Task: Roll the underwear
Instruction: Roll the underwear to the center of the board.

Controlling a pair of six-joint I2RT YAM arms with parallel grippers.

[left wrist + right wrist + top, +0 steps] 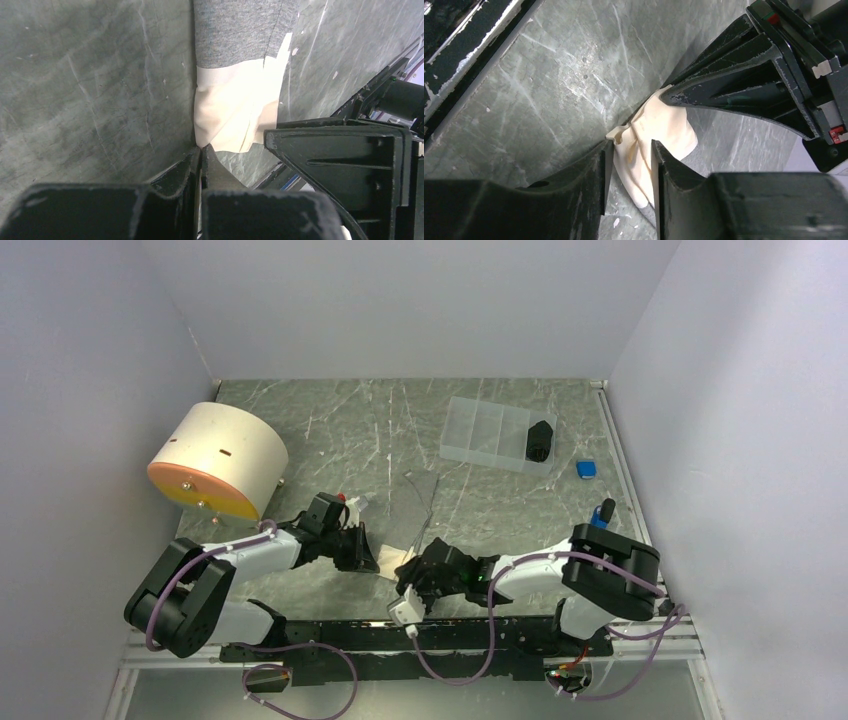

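The underwear is grey (420, 502) with a cream waistband (392, 562) and lies flat at the table's near middle. My left gripper (366, 553) is shut on the waistband's left corner; in the left wrist view its tips (201, 149) pinch the cream edge (235, 110), and the grey cloth (240, 30) stretches away. My right gripper (415, 575) is at the waistband's right end. In the right wrist view its jaws (631, 147) stand apart with bunched cream cloth (659, 125) between them, not pressed. The left gripper's finger (744, 85) is close opposite.
A cream cylinder with an orange face (218, 460) lies at the left. A clear compartment box (485, 430) with a black object (539, 440) stands at the back right, with a small blue object (586, 469) beside it. The black base rail (330, 632) runs along the near edge.
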